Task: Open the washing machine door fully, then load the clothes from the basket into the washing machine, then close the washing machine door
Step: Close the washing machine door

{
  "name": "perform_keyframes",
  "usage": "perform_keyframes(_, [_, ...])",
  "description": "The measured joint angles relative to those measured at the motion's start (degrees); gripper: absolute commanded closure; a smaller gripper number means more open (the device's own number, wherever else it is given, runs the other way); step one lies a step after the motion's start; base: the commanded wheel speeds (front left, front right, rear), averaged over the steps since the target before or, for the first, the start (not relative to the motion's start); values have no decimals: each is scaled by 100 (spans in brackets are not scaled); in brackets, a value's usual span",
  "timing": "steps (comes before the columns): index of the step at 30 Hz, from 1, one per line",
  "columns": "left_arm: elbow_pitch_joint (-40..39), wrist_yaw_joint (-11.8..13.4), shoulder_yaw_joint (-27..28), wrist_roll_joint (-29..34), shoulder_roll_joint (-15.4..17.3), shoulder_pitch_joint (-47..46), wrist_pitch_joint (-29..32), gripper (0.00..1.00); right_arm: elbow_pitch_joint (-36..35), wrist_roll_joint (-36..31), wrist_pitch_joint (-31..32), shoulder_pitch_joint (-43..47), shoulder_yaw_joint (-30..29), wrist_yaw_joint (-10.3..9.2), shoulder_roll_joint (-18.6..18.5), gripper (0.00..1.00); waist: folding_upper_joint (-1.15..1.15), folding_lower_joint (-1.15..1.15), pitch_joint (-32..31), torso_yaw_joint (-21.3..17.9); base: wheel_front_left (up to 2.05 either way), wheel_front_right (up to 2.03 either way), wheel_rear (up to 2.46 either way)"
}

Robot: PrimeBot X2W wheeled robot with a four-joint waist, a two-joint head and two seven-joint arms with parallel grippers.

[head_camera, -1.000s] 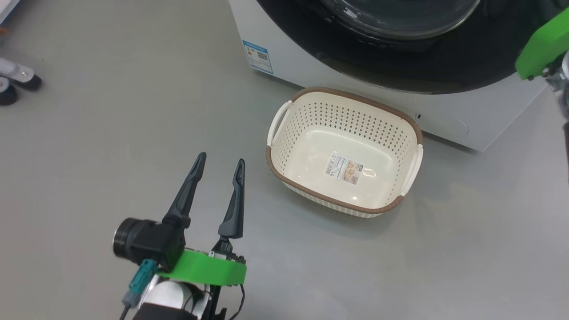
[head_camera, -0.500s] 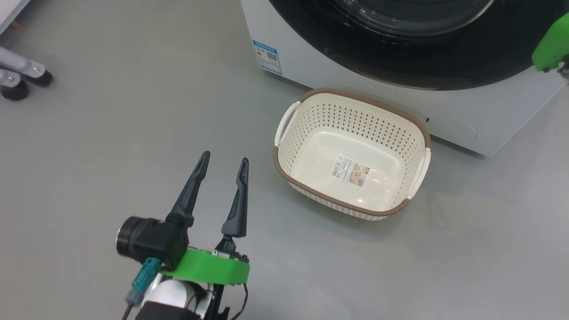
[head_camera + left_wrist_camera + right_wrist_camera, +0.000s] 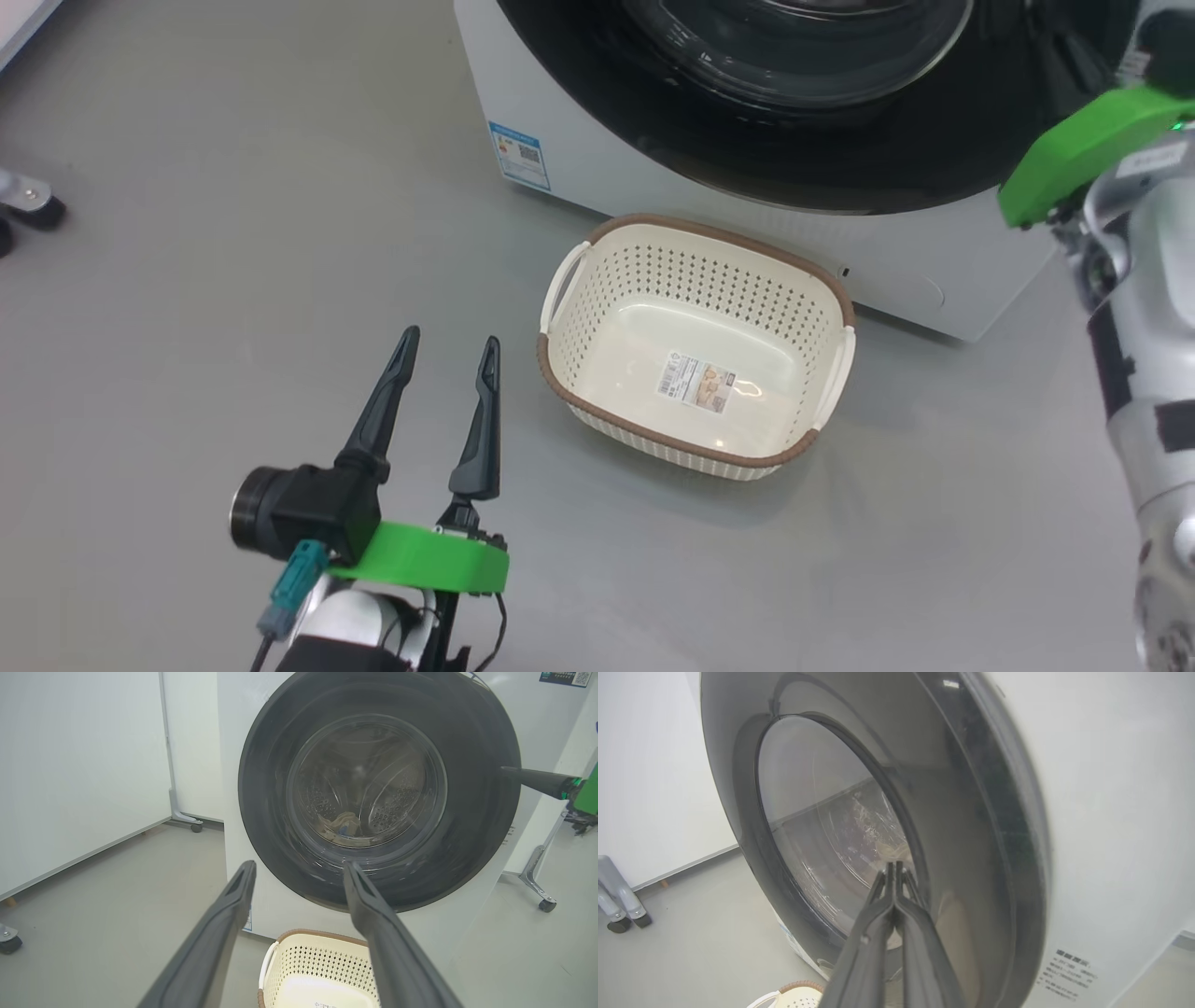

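Grey floor spread before the washing machine, a white panel beside it. Its door looked closed, clothes behind the glass. Before it stood the basket, holding a label. The left gripper gaped empty before the machine; the right gripper, fingers pressed together, sat at the door's rim.

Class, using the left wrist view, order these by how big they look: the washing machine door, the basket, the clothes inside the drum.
1. washing machine door, by far the largest.
2. basket, though cut off at the bottom edge.
3. clothes, a small heap behind the glass, farther away.
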Motion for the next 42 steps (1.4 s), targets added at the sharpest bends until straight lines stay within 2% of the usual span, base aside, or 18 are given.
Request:
perform_keyframes(4, [107, -43, 52, 49, 0, 71, 0, 0, -590, 286, -59, 724, 55, -1, 132, 100, 0, 0, -123, -152, 0, 0, 0])
perform_keyframes(9, [201, -97, 115, 107, 2, 88, 0, 0, -1711, 447, -75, 1722, 110, -1, 219, 100, 0, 0, -249, -350, 0, 0, 0])
perform_keyframes(18, [400, -149, 213, 147, 19, 205, 0, 0, -3797, 110, 76, 3961, -479, -1, 514, 100, 0, 0, -509, -751, 0, 0, 0])
perform_keyframes(24, [546, -197, 235, 147, 42, 283, 0, 0, -4741, 107, 405, 4807, -643, -1, 606, 100, 0, 0, -657, -1054, 0, 0, 0])
perform_keyframes(26, [598, -198, 245, 147, 49, 294, 0, 0, -4960, 223, 458, 5004, -644, -1, 616, 65, 0, 0, -701, -1156, 0, 0, 0])
perform_keyframes(27, [610, -198, 252, 147, 53, 299, 0, 0, -5046, 297, 499, 5095, -641, -1, 621, 42, 0, 0, -723, -1206, 0, 0, 0])
perform_keyframes(28, [627, -198, 257, 146, 56, 307, 0, 0, -5116, 364, 531, 5189, -643, -1, 626, 13, 0, 0, -746, -1254, 0, 0, 0])
perform_keyframes(29, [639, -197, 264, 143, 58, 317, 0, 0, -5177, 409, 554, 5281, -647, -1, 631, 0, 0, 0, -766, -1301, 0, 0, 0])
perform_keyframes(42, [740, -179, 358, 115, 129, 547, 0, 0, -5546, 717, 702, 6068, -730, -1, 669, 0, 0, 0, -1088, -1849, 0, 0, 0])
